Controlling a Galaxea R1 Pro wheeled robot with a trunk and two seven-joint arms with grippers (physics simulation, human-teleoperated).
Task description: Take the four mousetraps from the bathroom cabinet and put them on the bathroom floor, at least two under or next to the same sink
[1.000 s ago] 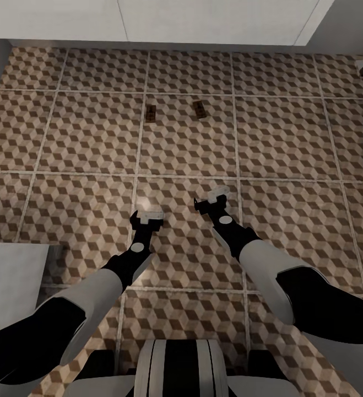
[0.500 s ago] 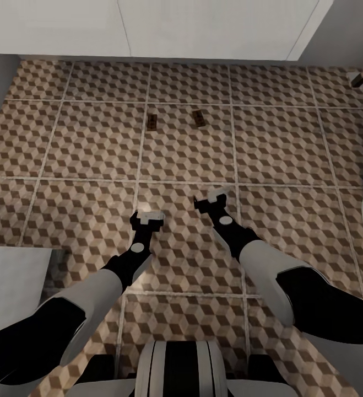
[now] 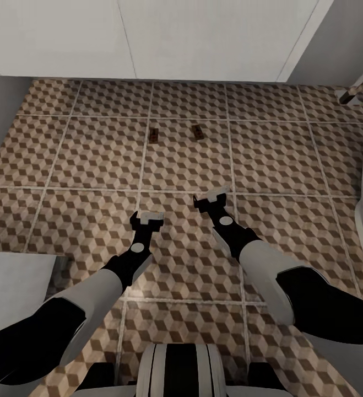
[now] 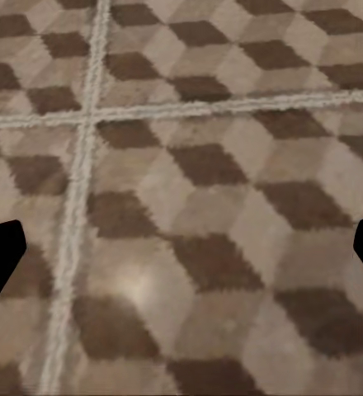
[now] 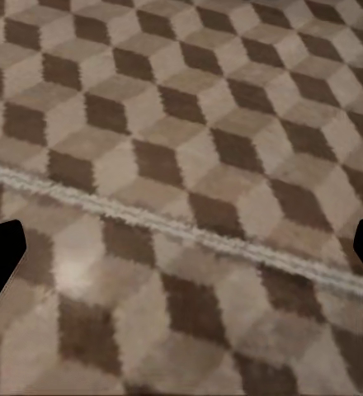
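Wooden mousetraps (image 3: 154, 135) (image 3: 198, 131) lie well ahead of both empty, spread grippers (image 3: 149, 216) (image 3: 212, 197).

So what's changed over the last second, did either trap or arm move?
Only the camera and arms moved, together: the whole head view has slid down the picture, showing more of the white front beyond the tiles, so the robot's upper body tilted up or moved forward. The two mousetraps lie as before on the bathroom floor. The left gripper and right gripper stay open and empty.
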